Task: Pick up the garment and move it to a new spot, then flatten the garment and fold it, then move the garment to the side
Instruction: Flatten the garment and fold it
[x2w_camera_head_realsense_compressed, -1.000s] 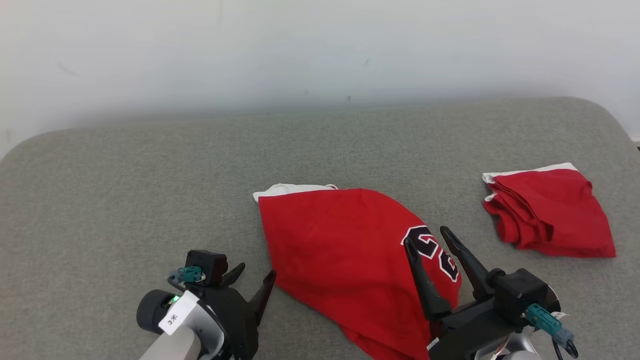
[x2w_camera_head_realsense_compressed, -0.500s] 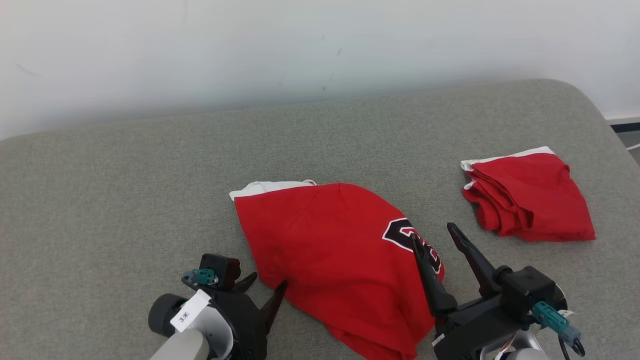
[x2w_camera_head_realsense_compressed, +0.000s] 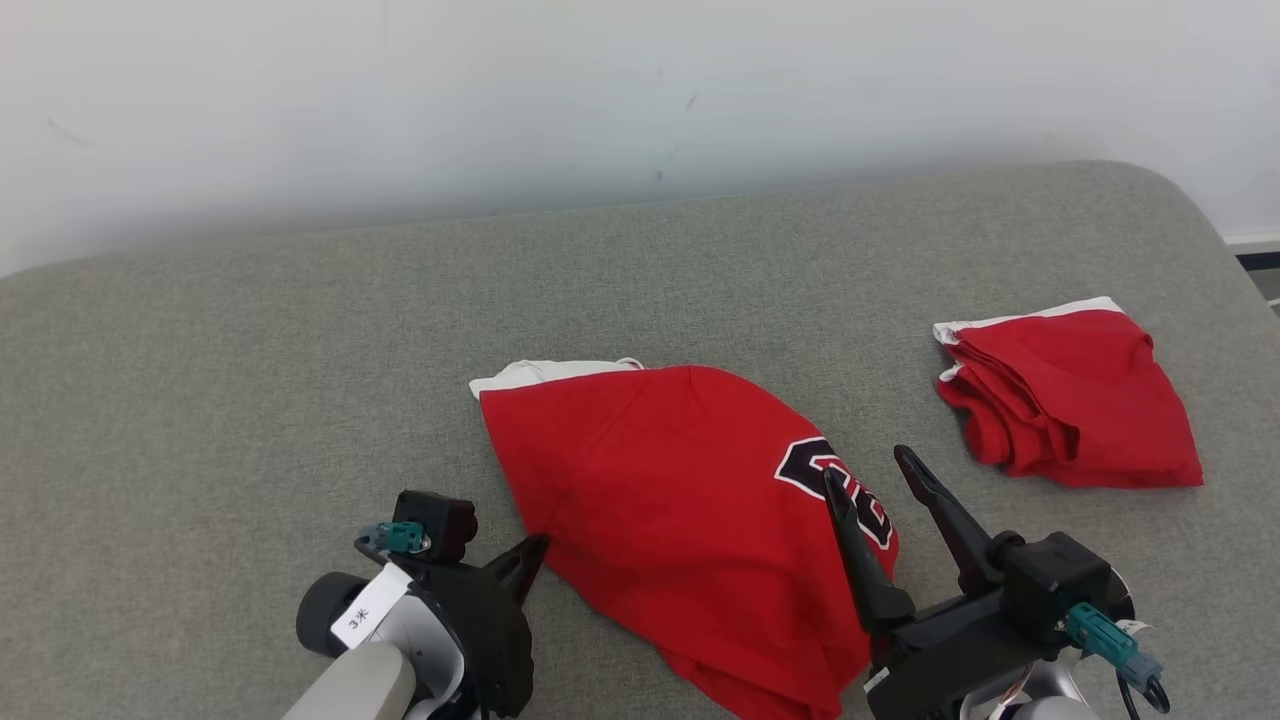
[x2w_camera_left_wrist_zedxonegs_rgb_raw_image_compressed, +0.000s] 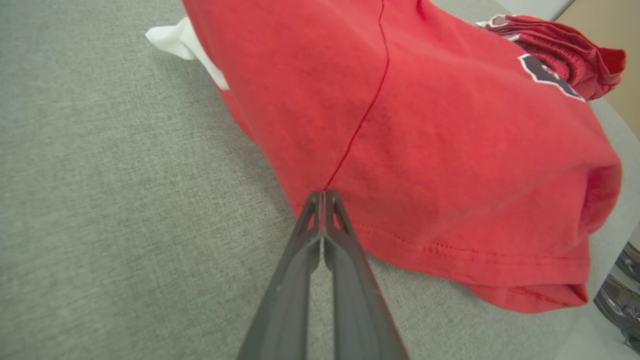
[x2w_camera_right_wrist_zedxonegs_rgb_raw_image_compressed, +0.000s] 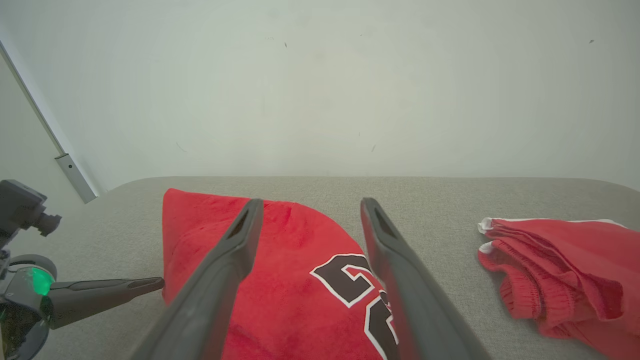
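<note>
Because lifting comes first, the left gripper (x2w_camera_head_realsense_compressed: 538, 546) has apparently pinched the garment's (x2w_camera_head_realsense_compressed: 650, 480) near edge while the right gripper (x2w_camera_head_realsense_compressed: 864, 464) hovers open.

Bare cushion (x2w_camera_head_realsense_compressed: 250, 380) left, garment (x2w_camera_head_realsense_compressed: 660, 500) central, folded pile (x2w_camera_head_realsense_compressed: 1075, 400) apparently blocking right.

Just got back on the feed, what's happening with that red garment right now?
The left hand is shut right at the near left edge of the red garment with the black number, which lies loosely doubled over on the grey cushion. Whether cloth is actually pinched I cannot tell. The right hand hangs open over the garment's numbered side, gripping nothing. A second red garment sits folded, apart, to the right.
</note>
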